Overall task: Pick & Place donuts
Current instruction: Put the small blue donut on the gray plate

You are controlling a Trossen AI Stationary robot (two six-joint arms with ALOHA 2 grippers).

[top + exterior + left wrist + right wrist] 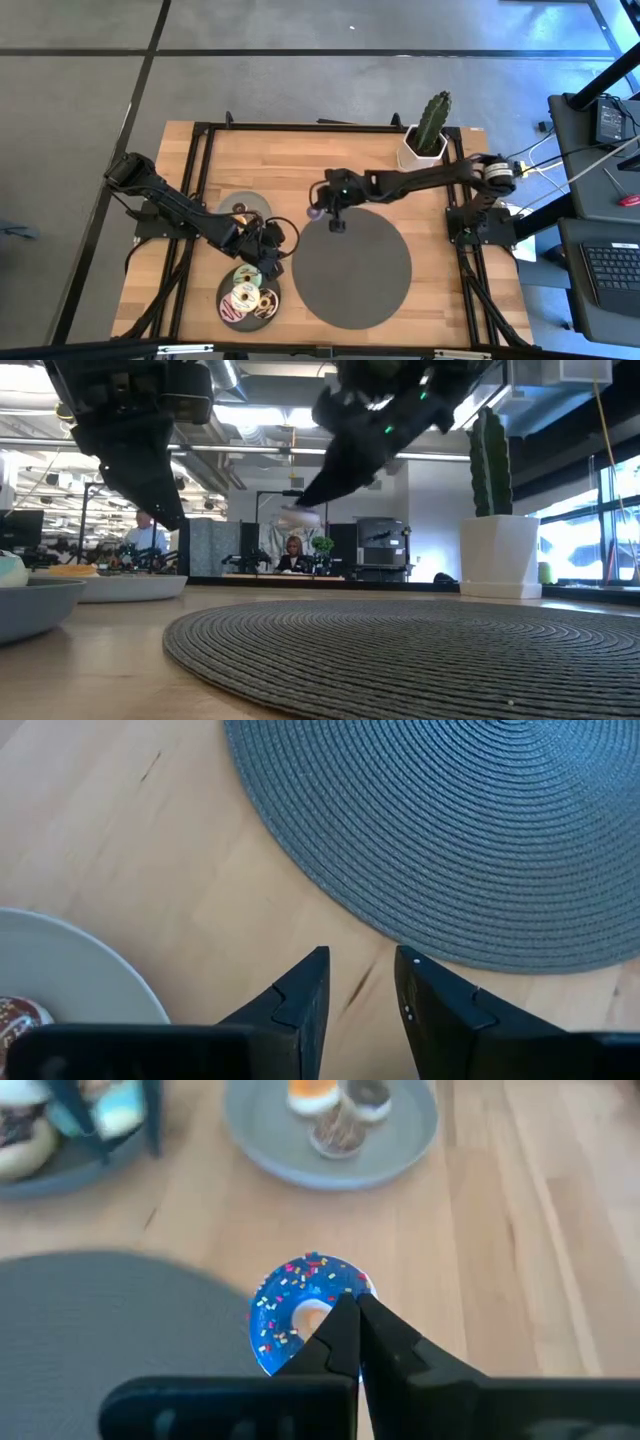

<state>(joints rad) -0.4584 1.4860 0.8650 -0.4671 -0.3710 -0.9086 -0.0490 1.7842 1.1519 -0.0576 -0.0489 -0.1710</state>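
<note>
Two grey plates sit beside the round woven mat [354,268], no lettering readable anywhere. The near plate [227,297] carries several donuts [246,291]; the far plate [400,1140] holds an orange one [312,1094] and others. Right gripper [350,1320] is clamped on a blue sprinkled donut [290,1310], lifted at the mat's edge. Left gripper [358,988] hangs between near plate and mat, fingers slightly apart, empty.

Blue donut [295,1312] (rainbow sprinkles)
</note>
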